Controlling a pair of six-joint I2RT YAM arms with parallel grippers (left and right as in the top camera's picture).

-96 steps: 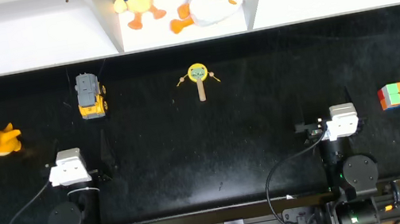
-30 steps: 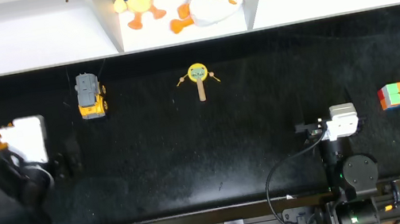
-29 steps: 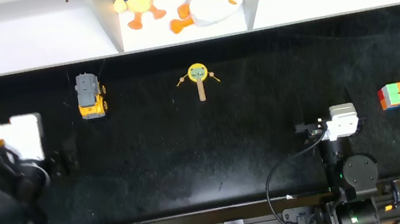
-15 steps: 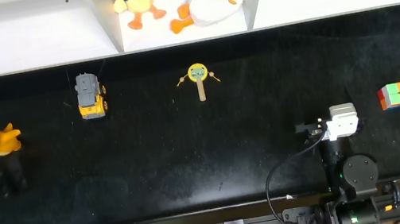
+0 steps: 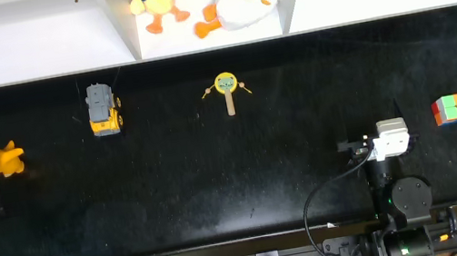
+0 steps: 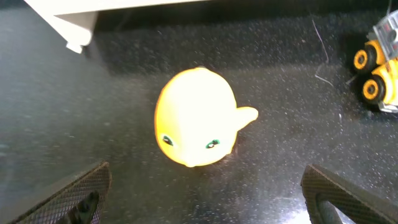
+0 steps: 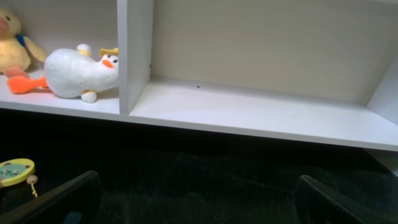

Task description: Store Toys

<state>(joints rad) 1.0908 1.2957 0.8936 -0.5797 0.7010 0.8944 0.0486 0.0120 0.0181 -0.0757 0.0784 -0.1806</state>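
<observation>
The orange duck lies before the shelf's left compartment, ahead of the left gripper, whose jaws stand wide and empty.

Stored in the shelf's middle compartment:
- yellow plush
- white plush

Left to store, in front of the shelf:
- truck
- rattle
- cube

The right gripper is wide, empty.

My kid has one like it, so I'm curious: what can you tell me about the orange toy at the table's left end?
The orange toy is a rounded, smooth animal figure, glossy yellow-orange and plastic-looking, with two small dark eyes and one stubby nub sticking out sideways. It rests on the black table near its left end. Nothing touches it; the left pincer hovers close by, open.
</observation>
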